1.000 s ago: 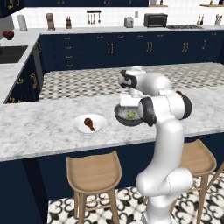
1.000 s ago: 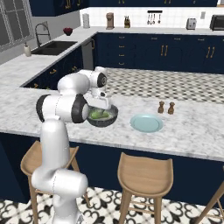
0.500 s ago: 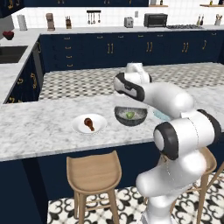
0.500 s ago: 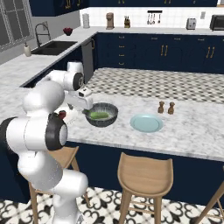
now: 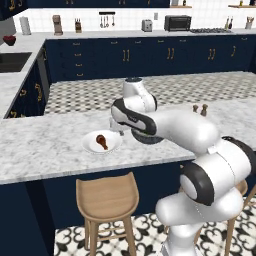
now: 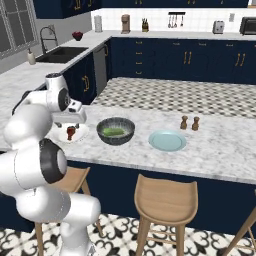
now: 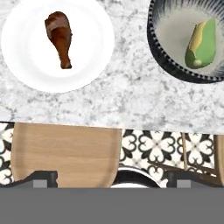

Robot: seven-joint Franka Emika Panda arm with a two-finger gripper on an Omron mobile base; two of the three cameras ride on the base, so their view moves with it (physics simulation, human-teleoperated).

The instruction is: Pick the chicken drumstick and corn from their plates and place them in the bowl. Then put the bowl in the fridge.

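Note:
The reddish-brown chicken drumstick [image 7: 60, 38] lies on the white plate [image 7: 89, 52], at the upper left of the hand view. The corn [image 7: 201, 43] rests inside the dark speckled bowl [image 7: 169, 30], to the plate's right. My gripper [image 7: 111, 178] hangs open above the counter's front edge, between plate and bowl, with nothing between its fingers. From the right base view the gripper [image 6: 70, 123] hovers high up, not yet over the drumstick [image 6: 70, 132], beside the bowl [image 6: 115, 130]. The pale blue plate [image 6: 167, 141] is bare. In the left base view my arm partly covers the bowl [image 5: 148, 139].
Two small shakers [image 6: 189, 122] stand behind the blue plate. Wooden stools [image 6: 167, 200] are tucked under the counter's front edge, one right below the hand [image 7: 65, 151]. A sink [image 6: 65, 54] sits at the far left counter.
The arm has swung left from above the bowl toward the white plate. The corn stays in the bowl and the drumstick has not moved.

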